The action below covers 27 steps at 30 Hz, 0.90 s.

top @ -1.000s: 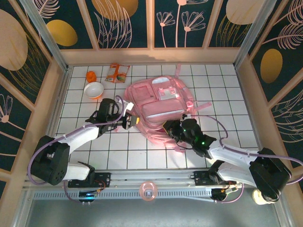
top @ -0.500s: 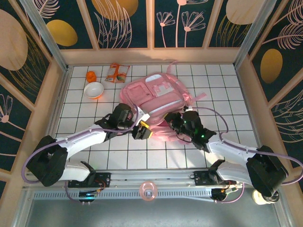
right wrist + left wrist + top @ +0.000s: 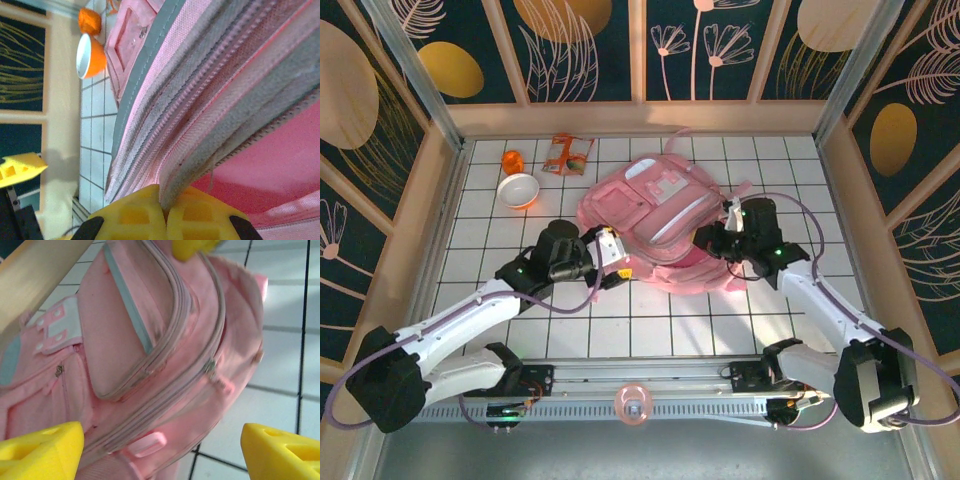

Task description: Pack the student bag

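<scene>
The student bag (image 3: pixel 655 225) lies front side up at the middle of the tiled table (image 3: pixel 790 290). The right gripper (image 3: pixel 715 240) is pinched tight on its zip seam. The left gripper (image 3: pixel 617 262) hovers at its near-left edge, jaws wide apart. An orange bowl (image 3: pixel 518 189) and a snack packet (image 3: pixel 567 154) sit far-left.

no legible text, number or brand for you to log in any view. the orange packet (image 3: pixel 568 154), at 11 o'clock from the student bag (image 3: pixel 640 225), carries print too small to read. the white patch (image 3: pixel 61 326) on the bag's front shows small pink squares, no readable letters.
</scene>
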Motion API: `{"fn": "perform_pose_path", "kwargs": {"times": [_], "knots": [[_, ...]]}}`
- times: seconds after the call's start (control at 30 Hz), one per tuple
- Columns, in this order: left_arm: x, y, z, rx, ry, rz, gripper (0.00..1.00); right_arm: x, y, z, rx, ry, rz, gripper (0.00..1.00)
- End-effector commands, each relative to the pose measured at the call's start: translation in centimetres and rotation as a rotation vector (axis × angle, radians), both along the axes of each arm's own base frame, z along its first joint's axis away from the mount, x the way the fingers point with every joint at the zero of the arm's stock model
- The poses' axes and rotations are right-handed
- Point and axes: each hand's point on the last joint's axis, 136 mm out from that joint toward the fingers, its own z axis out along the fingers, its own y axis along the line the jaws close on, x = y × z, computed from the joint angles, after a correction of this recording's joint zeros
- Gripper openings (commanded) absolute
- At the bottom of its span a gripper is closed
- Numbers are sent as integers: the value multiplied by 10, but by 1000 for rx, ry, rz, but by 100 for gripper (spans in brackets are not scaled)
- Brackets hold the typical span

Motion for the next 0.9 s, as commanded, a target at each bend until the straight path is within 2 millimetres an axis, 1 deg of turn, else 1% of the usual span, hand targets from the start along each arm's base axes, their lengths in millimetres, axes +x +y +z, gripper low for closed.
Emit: {"fn": "perform_pose_path", "kwargs": {"times": [0.0,0.1,0.2,0.23,0.27,0.3,0.47,0.53,0.57,0.63,0.67,0.73,0.77,0.8,0.87], "knots": [[8,-8,-7,120,-205,-138,81,-14,6,11,21,-26,182,0],[19,-20,-13,166,-235,-195,79,-8,6,17,42,-27,199,0],[32,-30,-16,166,-283,-199,80,-4,7,22,47,-34,216,0],[37,-32,-15,159,-303,-185,82,-2,7,23,48,-33,219,0],[41,-34,-16,154,-321,-180,87,-1,7,24,51,-33,223,0],[45,-37,-17,156,-334,-181,98,0,8,23,54,-29,228,0],[55,-51,-35,176,-316,-217,98,1,8,28,76,-26,251,0],[57,-56,-42,175,-300,-234,92,2,6,30,77,-30,254,0],[57,-60,-45,167,-294,-245,85,2,5,31,79,-31,257,0],[57,-65,-47,143,-284,-252,63,1,1,33,87,-30,260,0],[55,-67,-49,140,-275,-261,56,1,0,37,98,-37,266,0],[50,-68,-54,147,-246,-276,46,1,-4,42,119,-50,270,0],[47,-68,-54,145,-224,-280,36,3,-7,45,122,-58,266,0],[42,-69,-53,132,-202,-282,23,6,-12,45,115,-61,251,0],[30,-70,-45,81,-160,-292,8,13,-23,43,87,-57,211,0]]}}
